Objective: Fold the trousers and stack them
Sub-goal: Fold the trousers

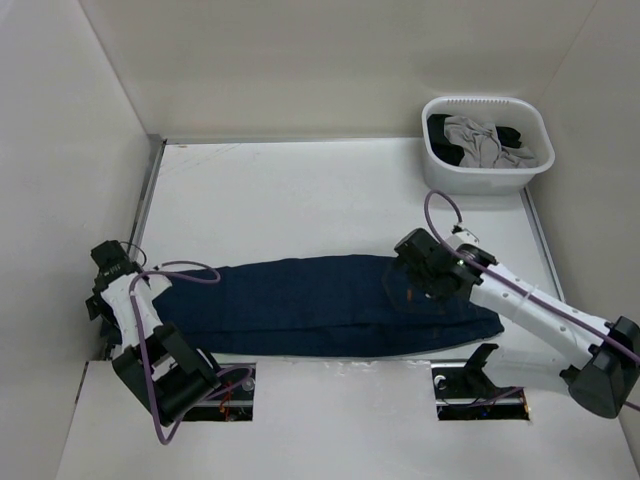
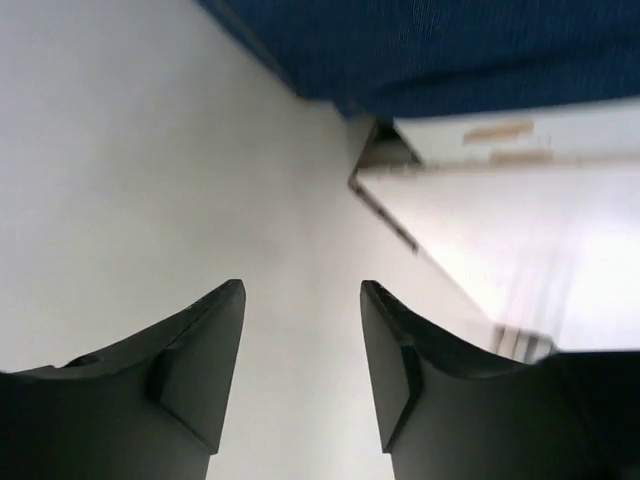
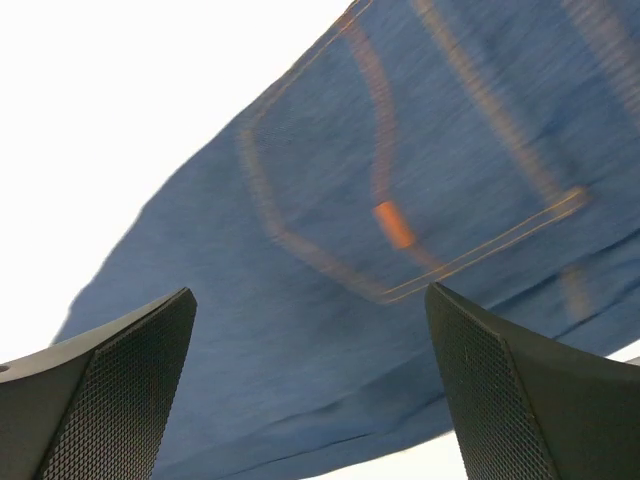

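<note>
Basket (image 1: 482, 181) first: it's white and sits in the far right corner of the bench (image 1: 300, 190). There's a grey garment (image 1: 478, 140) bunched up in it, with a black one (image 1: 446, 152) tucked alongside. Nothing else is in there as far as I can see.

The left gripper (image 1: 106, 263) (image 2: 300, 290) is at the left edge of the bench, just off the leg end of the jeans (image 1: 300, 305). Its fingers are parted about halfway and there's nothing between them, only bare white surface below. In its wrist view the jeans (image 2: 450, 50) are just a blue strip across the top, clear of the fingers. So it's released and not touching the cloth.

The right gripper (image 1: 410, 272) (image 3: 310, 292) is over the waist end with its fingers spread really wide and nothing gripped. Its wrist view is blurry, but under the gap you can make out denim (image 3: 300, 330), a back pocket (image 3: 400, 180) with orange stitching and a little orange tab (image 3: 395, 224). The fingertips aren't actually pressing on the fabric but are above it.

The jeans lie flat near the bench's near edge, with the long axis running left to right, roughly parallel to that edge. The waist and pocket point right and the leg cuffs point left, almost reaching the left edge. The legs look laid one over the other, so it's a single long, narrow strip. They're well apart from the basket.
</note>
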Tool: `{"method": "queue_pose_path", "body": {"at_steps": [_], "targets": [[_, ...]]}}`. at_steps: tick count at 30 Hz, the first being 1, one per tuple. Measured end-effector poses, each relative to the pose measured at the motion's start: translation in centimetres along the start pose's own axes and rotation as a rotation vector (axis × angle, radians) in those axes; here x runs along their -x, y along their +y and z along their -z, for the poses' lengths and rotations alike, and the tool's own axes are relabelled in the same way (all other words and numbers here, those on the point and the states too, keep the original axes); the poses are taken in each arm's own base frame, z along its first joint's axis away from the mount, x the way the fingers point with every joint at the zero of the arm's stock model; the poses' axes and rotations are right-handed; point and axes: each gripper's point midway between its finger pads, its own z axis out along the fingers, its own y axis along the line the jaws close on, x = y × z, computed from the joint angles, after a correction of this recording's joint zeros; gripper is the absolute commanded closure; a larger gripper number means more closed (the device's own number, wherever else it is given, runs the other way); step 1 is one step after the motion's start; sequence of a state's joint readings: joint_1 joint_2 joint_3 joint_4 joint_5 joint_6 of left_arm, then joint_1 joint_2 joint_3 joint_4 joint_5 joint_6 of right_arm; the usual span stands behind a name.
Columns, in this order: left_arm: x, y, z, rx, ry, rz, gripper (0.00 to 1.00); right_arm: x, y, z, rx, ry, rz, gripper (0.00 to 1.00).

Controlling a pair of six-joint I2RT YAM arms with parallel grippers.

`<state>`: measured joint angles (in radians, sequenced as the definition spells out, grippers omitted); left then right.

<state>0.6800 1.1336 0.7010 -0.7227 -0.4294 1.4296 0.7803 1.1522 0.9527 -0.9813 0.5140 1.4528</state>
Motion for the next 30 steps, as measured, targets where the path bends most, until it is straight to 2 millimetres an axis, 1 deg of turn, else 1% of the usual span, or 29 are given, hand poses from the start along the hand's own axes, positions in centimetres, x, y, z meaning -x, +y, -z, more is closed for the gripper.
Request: {"method": "queue_pose_path", "body": {"at_steps": [2, 3, 4, 5, 6, 7, 8, 9, 10, 11, 12, 14, 16, 17, 19, 20, 23, 25, 27, 30], "targets": [[-0.6, 0.6, 1.0, -0.006, 0.017, -0.004, 0.47, -0.1, -1.1, -0.1, -0.012, -0.002, 0.057, 0.00], [-0.5, 1.6, 1.8, 0.014, 0.006, 0.003, 0.46, -0.2, -1.8, -0.2, -0.014, 0.000, 0.084, 0.00], [0.1, 2.8, 2.6, 0.049, -0.022, 0.013, 0.47, -0.4, -2.6, -0.4, -0.018, 0.004, 0.115, 0.00], [1.3, 4.2, 3.6, 0.091, -0.072, 0.014, 0.48, -0.8, -3.4, -0.7, -0.028, 0.014, 0.147, 0.00], [3.0, 5.4, 4.4, 0.133, -0.134, 0.006, 0.47, -1.2, -4.1, -1.1, -0.043, 0.029, 0.176, 0.00], [5.3, 6.3, 5.3, 0.181, -0.217, -0.020, 0.46, -1.8, -4.7, -1.7, -0.061, 0.055, 0.205, 0.00], [8.0, 6.6, 6.1, 0.217, -0.303, -0.067, 0.45, -2.7, -5.3, -2.4, -0.084, 0.090, 0.233, 0.00], [10.5, 6.2, 6.7, 0.238, -0.383, -0.126, 0.45, -3.7, -5.6, -3.1, -0.103, 0.131, 0.254, 0.00], [13.2, 5.2, 7.2, 0.248, -0.456, -0.204, 0.45, -4.6, -5.8, -3.8, -0.120, 0.167, 0.270, 0.00], [15.7, 3.6, 7.4, 0.241, -0.520, -0.289, 0.45, -5.6, -6.0, -4.4, -0.138, 0.204, 0.290, 0.00], [18.0, 1.6, 7.5, 0.220, -0.575, -0.381, 0.46, -6.5, -6.2, -4.9, -0.151, 0.237, 0.308, 0.00], [21.2, -2.4, 7.3, 0.155, -0.647, -0.541, 0.46, -7.8, -6.3, -5.6, -0.168, 0.286, 0.334, 0.00], [23.4, -6.3, 6.9, 0.089, -0.688, -0.685, 0.46, -8.7, -6.1, -6.1, -0.166, 0.314, 0.351, 0.00], [24.2, -8.1, 6.8, 0.062, -0.702, -0.748, 0.46, -8.9, -6.0, -6.3, -0.165, 0.322, 0.357, 0.00], [25.1, -11.1, 6.3, 0.016, -0.716, -0.853, 0.46, -8.9, -6.1, -6.4, -0.168, 0.331, 0.354, 0.00], [25.3, -11.9, 6.2, 0.024, -0.703, -0.909, 0.44, -8.9, -6.0, -6.6, -0.165, 0.335, 0.344, 0.00], [26.2, -12.2, 6.3, 0.081, -0.688, -0.954, 0.41, -8.5, -5.8, -7.0, -0.174, 0.361, 0.279, 0.00], [26.8, -11.6, 6.1, 0.125, -0.666, -0.953, 0.41, -8.2, -5.8, -7.2, -0.189, 0.384, 0.234, 0.00], [28.5, -10.2, 6.2, 0.176, -0.651, -0.923, 0.43, -7.8, -5.7, -7.6, -0.212, 0.406, 0.190, 0.00], [32.5, -7.1, 6.5, 0.238, -0.643, -0.827, 0.44, -7.0, -4.9, -8.4, -0.242, 0.436, 0.134, 0.00]]}}
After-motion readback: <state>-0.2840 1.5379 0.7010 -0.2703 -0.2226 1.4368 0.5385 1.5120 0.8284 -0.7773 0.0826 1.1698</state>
